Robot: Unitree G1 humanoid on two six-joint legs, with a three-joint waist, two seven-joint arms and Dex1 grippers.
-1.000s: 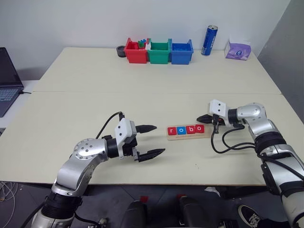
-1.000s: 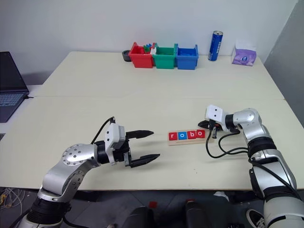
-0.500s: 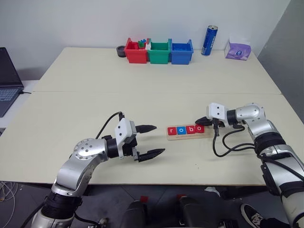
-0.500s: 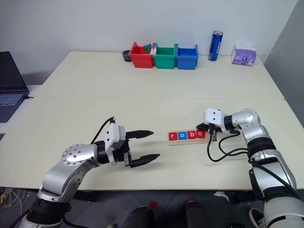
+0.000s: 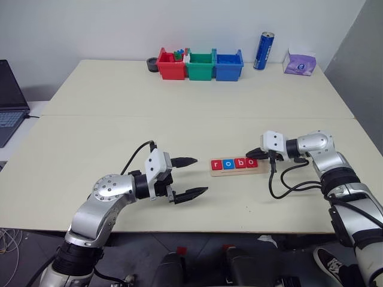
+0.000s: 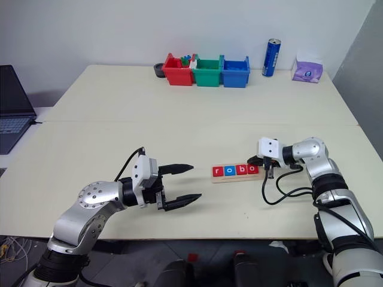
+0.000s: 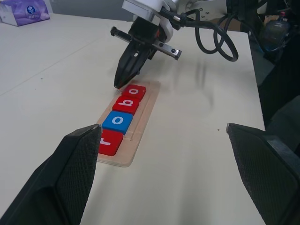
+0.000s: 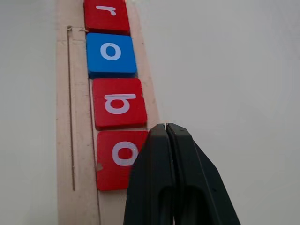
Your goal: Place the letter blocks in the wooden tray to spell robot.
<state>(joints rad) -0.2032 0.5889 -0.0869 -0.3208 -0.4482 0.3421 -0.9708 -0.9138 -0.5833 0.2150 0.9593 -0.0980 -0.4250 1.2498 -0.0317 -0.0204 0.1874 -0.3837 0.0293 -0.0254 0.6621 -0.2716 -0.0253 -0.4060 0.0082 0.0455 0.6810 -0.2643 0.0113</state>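
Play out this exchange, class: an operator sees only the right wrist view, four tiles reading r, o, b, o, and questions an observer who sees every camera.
Operator: Where is the left gripper?
Observer: The left gripper hovers open over the table, apart from the r end of the wooden tray.
Operator: What lies at the table's far edge?
Observer: Three bins, red, green and blue, in a row, with a blue can to their right.

Your pale counter [image 5: 119, 131] carries the wooden tray [image 5: 238, 170] near its front, three bins [image 5: 200, 66] (red, green, blue) along the back, a blue can [image 5: 264, 51] and a purple tissue pack [image 5: 299, 62]
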